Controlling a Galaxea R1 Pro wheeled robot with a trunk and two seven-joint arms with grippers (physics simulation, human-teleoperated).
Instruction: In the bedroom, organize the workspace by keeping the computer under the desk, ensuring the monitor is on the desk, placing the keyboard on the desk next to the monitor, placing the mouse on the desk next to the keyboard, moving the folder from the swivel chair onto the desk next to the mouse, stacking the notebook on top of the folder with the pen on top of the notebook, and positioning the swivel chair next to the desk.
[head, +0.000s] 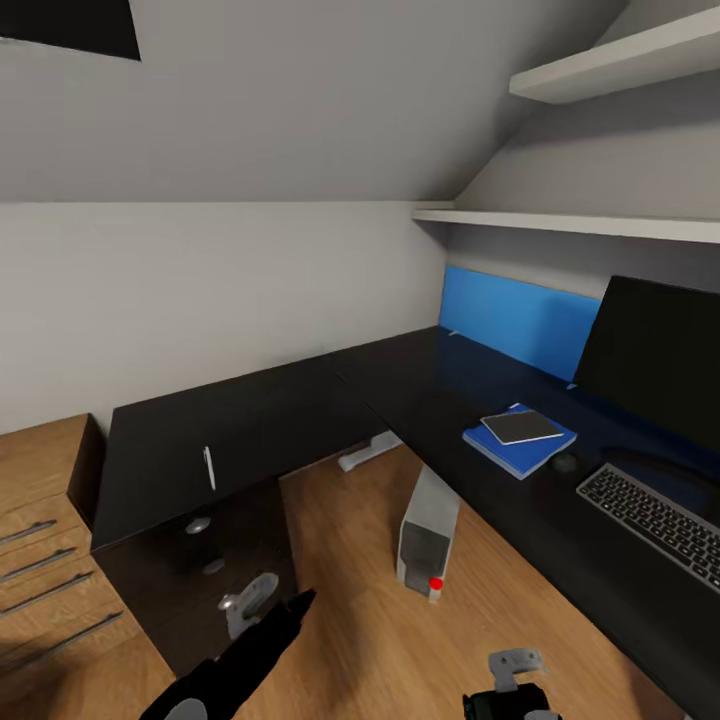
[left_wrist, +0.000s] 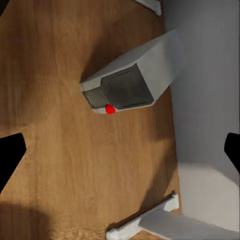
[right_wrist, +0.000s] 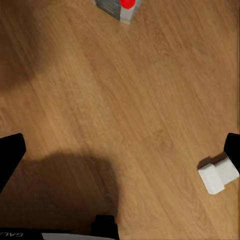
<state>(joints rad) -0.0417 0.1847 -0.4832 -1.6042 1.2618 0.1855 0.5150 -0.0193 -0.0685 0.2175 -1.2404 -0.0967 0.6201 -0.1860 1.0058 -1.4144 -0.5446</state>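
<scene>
**Pen Waiting on the Far Wing as Robot Faces the Desk**

While the robot is standing on the wood floor (head: 340, 560) inside the corner of the L-shaped desk (head: 430, 390), most of the workspace is already looking in order. The monitor (head: 660, 360) is standing on the right wing in front of a blue panel (head: 515, 320), with the keyboard (head: 655, 520) lying just before it and what appears to be the mouse (head: 566, 462), dark and hard to make out, sitting between the keyboard and the blue folder (head: 520, 445). The notebook (head: 522, 427) is resting on top of the folder. The computer (head: 428, 535) is standing on the floor, partly tucked under the desk edge, its red button facing out. The pen (head: 209, 467) is lying alone on the left wing, well apart from the stack.

Both arms are hanging low. The left tool (head: 262, 598) is hovering near the left wing's front, its fingers spread apart in the left wrist view, nothing between them. The right tool (head: 512, 680) is pointing at the floor, fingers likewise apart and empty.

Judging from this layout, fetching the pen is the step in hand. Doing it well probably means bringing the left tool over the pen's middle, fingers straddling its thin barrel crosswise, pinching low against the desk, then carrying it level to the notebook.
</scene>
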